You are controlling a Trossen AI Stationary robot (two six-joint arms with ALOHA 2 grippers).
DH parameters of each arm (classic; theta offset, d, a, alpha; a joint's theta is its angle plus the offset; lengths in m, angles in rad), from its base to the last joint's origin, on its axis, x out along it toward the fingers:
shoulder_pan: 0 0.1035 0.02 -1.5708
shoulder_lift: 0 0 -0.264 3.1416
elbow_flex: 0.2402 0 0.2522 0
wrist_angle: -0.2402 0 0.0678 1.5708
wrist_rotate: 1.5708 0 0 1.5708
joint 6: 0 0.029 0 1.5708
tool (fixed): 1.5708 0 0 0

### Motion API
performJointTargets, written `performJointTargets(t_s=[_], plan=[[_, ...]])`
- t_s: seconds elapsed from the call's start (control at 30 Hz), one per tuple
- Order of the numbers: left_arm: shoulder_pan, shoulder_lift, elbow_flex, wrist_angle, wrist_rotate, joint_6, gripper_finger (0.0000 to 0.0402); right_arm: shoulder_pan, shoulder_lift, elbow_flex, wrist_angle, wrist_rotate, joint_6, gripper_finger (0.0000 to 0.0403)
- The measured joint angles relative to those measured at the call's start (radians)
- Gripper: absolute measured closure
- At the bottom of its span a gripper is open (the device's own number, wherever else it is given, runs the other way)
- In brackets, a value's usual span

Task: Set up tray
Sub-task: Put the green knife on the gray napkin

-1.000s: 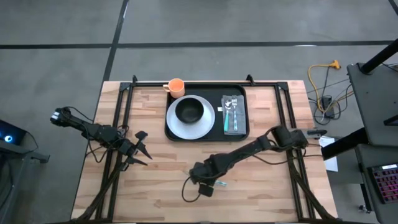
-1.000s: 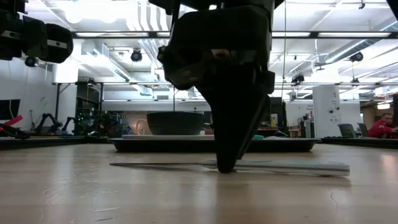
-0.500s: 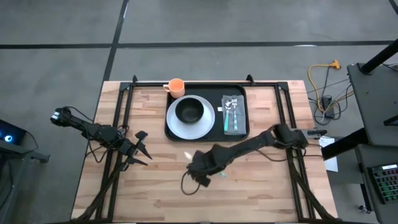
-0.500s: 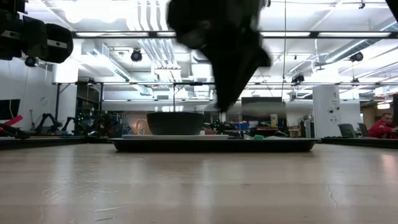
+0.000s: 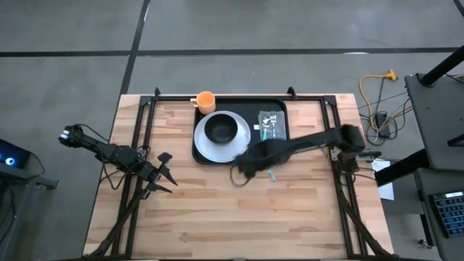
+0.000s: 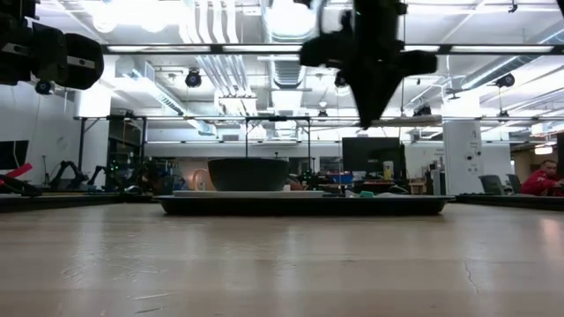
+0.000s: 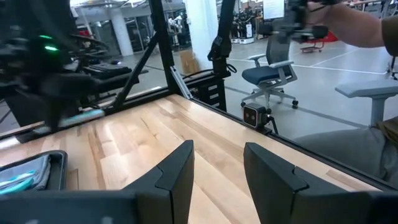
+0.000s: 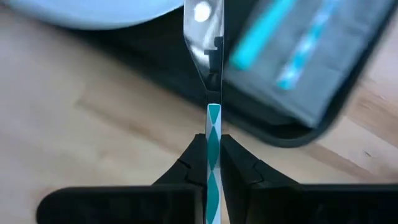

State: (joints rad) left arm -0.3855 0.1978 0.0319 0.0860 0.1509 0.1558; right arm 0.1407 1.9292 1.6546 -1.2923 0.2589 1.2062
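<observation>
The black tray (image 5: 205, 156) lies at the table's far middle. It carries a white plate (image 5: 206, 147) with a dark bowl (image 5: 221, 129) and a grey napkin (image 5: 274, 145) with teal-handled cutlery. An orange cup (image 5: 206, 101) stands at the tray's far left corner. My right gripper (image 5: 249, 165) hovers over the tray's near edge, shut on a knife (image 6: 401, 121) with a silver blade (image 8: 208, 56). My left gripper (image 5: 165, 174) waits open at the table's left, level, with nothing between its fingers (image 7: 180, 168). My right gripper pinches the knife's teal-and-white patterned handle (image 8: 213, 127) between its two fingers (image 8: 194, 158), near where the blade begins. The fingers come from above, pointing steeply down. The knife is lifted clear of the table and hangs about level below the fingertips.
Bare wooden tabletop (image 5: 217, 217) spreads near and to the left of the tray. Black frame rails (image 5: 138, 123) run along both table sides. In the left wrist view a person's arm (image 7: 348, 28) and office chairs show beyond the table's edge.
My right gripper has risen from the near middle of the table and swung toward the far edge and the tray, rolling its wrist. The knife, which lay flat on the wood a second ago, has gone up with it and now hangs clear above the table.
</observation>
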Motion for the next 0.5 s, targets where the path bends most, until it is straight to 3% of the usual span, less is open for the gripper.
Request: performJointTargets(t_s=[0.27,0.5], plan=[[0.0,0.0,0.0,0.0,0.0,0.0,0.0279,-0.148,-0.183,-0.266,0.108,-0.041,0.109,0.0392],[0.0,0.0,0.0,0.0,0.0,0.0,0.0279,-0.274,-0.193,-0.377,0.186,-0.068,0.087,0.0392]])
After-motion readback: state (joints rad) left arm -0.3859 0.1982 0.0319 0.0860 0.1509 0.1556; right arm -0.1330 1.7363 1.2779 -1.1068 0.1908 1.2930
